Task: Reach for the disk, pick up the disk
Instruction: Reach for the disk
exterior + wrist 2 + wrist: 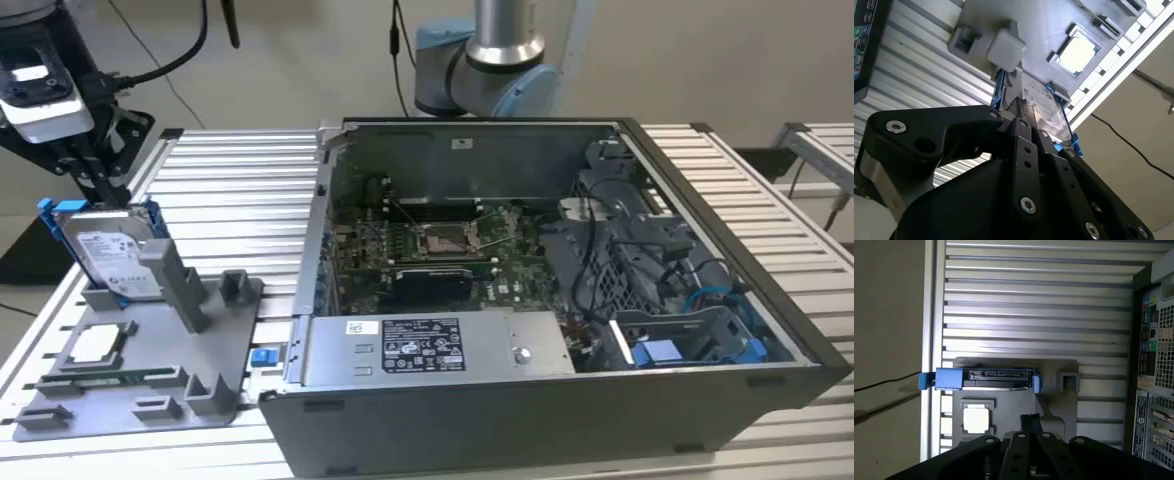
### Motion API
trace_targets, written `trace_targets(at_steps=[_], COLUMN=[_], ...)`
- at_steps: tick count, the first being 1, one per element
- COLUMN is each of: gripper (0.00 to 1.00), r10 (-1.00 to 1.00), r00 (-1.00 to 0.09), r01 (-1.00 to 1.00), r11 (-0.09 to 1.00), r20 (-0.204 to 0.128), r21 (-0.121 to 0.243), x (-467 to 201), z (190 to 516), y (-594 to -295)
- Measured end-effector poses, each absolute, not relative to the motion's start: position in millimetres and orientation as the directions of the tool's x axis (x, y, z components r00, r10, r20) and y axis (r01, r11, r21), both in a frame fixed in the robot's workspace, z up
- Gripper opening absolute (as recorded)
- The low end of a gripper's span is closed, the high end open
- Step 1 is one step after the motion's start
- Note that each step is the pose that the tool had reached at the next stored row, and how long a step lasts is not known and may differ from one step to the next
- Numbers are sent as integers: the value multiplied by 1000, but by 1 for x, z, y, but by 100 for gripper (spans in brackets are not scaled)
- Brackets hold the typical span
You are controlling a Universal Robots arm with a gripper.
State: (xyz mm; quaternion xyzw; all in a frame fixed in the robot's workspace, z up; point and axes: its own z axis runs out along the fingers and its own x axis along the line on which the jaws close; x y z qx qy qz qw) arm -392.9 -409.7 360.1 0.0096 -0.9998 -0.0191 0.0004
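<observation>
The disk (114, 255) stands on edge in a grey holder (147, 375) at the exterior view's left, its white label facing out and a blue bracket around it. My gripper (102, 190) hangs right above the disk's top edge with its black fingers drawn together and nothing between them. I cannot tell if the tips touch the bracket. In the first wrist view the disk (999, 378) shows edge-on, beyond the gripper (1030, 419). The second wrist view has the disk (1046, 107) just past the gripper (1021, 114).
A small square silver chip (96, 345) lies in the same holder, in front of the disk. An open computer case (534, 410) with a grey power supply box (427, 345) fills the exterior view's middle and right. The slatted metal table (240, 190) ends close beside the holder.
</observation>
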Motion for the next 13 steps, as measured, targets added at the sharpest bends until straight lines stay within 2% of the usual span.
trace_targets(at_steps=[13], gripper=[0], r10=[-19], r00=[-1000], r01=[-19], r11=[999], r20=[0], r21=[38], x=[-401], z=[360], y=[-386])
